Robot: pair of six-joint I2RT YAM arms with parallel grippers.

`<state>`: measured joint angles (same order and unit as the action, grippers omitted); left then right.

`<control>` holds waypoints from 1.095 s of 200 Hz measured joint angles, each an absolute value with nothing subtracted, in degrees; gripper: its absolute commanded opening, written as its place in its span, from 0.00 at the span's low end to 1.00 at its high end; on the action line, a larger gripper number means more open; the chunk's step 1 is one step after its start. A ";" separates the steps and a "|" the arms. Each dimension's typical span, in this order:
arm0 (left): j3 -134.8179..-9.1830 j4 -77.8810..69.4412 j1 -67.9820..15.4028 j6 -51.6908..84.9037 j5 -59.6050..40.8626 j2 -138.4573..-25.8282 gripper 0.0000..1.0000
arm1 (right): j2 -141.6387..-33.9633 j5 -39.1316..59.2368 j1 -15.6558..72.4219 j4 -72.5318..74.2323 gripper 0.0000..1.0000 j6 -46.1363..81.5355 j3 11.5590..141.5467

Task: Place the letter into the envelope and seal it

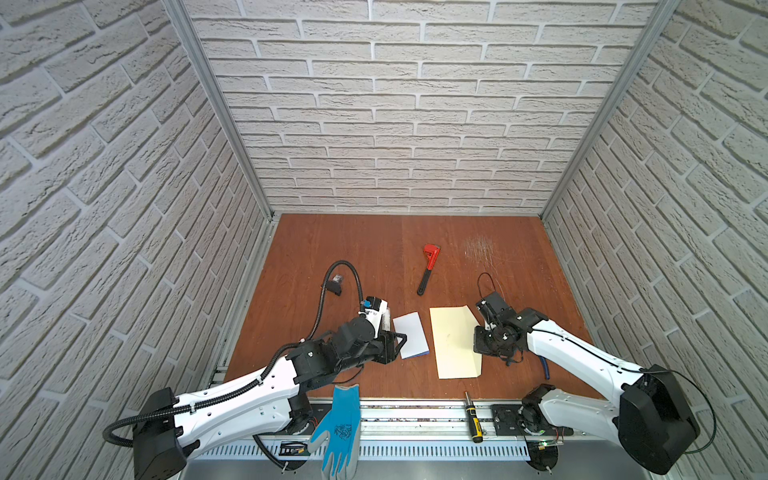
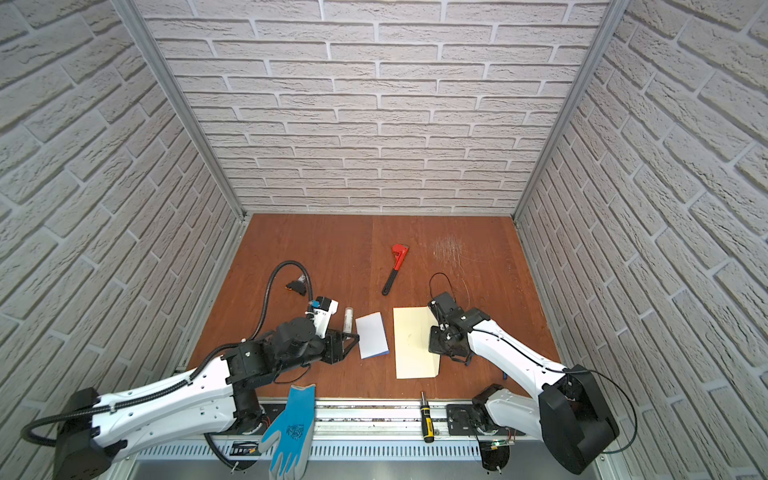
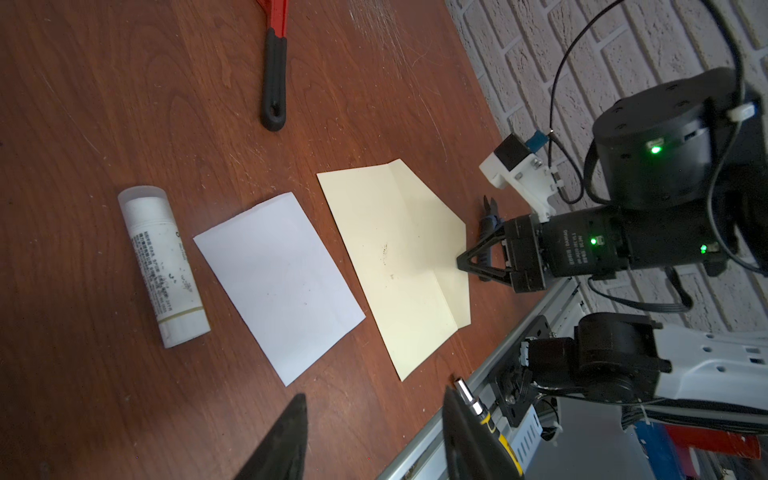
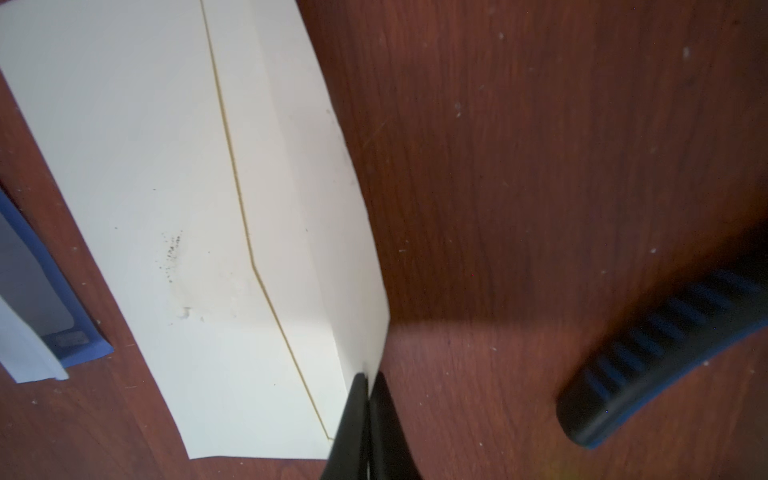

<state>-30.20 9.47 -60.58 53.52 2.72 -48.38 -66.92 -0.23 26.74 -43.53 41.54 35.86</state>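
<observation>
Table (image 1: 353, 249), both top views: envelope (image 1: 455, 343) lies flat right of centre. Its long axis runs from the near edge toward the back wall. The pointed flap is unfolded and points right.

Letter (image 1: 410, 334) lies just left of the envelope, with a strip of bare wood between them. White side is up, and the long axis runs nearly parallel to the envelope's, slightly skewed.

Right gripper (image 4: 368, 376): fingers pressed together on the flap's tip. The paper edge runs in between them in the right wrist view.

Left gripper (image 3: 374, 395): fingers about half apart and holding nothing, at the letter's left edge.

Only the right wrist view shows the letter's blue border and the flap's fold line close up. The left wrist view shows the glue stick (image 3: 164, 266) whole, while the left wrist half hides it in a top view.

Count: one letter, one envelope, one glue stick, one red wrench (image 1: 429, 268), one blue glove (image 1: 338, 428), one screwdriver (image 1: 473, 417).
</observation>
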 measured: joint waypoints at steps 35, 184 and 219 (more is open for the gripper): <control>-29.82 9.50 -60.29 53.52 2.57 -48.36 0.52 | -67.88 -0.27 29.28 -42.00 0.07 43.03 35.77; -29.76 9.52 -59.13 53.04 2.04 -48.31 0.53 | -59.96 -5.78 33.15 -49.21 0.59 46.50 41.85; -29.76 9.63 -58.89 52.66 2.04 -47.46 0.52 | -61.63 -6.31 37.65 -48.73 0.58 45.54 47.72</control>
<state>-29.76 9.63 -58.89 52.66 2.04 -47.46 -61.63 -6.31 37.65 -48.73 45.54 47.72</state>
